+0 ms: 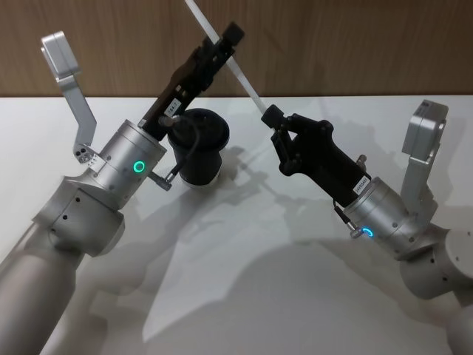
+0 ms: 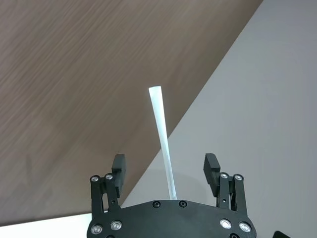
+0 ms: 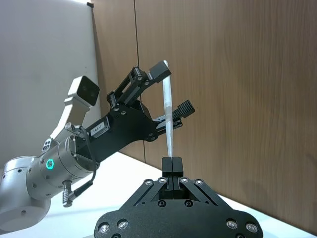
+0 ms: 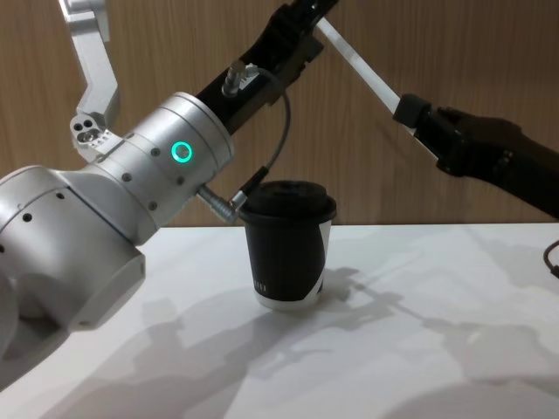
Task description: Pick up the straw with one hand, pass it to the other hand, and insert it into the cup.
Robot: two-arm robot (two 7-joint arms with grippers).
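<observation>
**Black-on-white handover hangs on a single grip**

White and matt, the table top [image 1: 244, 296] carries the scene. Reaching up from the left, the long black left gripper [image 2: 165, 166], on a silver cylindrical wrist with a green glowing ring, has its fingers [image 2: 119, 167] spread wide and pinches nothing. From the right, the shorter black right gripper [image 3: 172, 162] has its fingertips pressed together on its load. Left of centre on the table, below the left gripper, stands the black paper coffee cup [image 4: 288, 249] with a domed black lid. A thin black cable [image 4: 281, 131] loops from the left wrist down close to that lid.

The long, thin, translucent white plastic straw [image 1: 236, 70] is in the air and tilted. Its lower end is in the right gripper. It rises toward the far left and passes between the left fingers, touching neither.

The main danger, as I judge it, is timing. If the right gripper lets go before the left closes, the straw drops to the table. A close that lands off-centre could push the light straw sideways, bending it or twisting it in the right gripper's hold. Later, a skewed straw could miss the lid opening, which is too small to make out. The cable could also brush the cup and shift it.
</observation>
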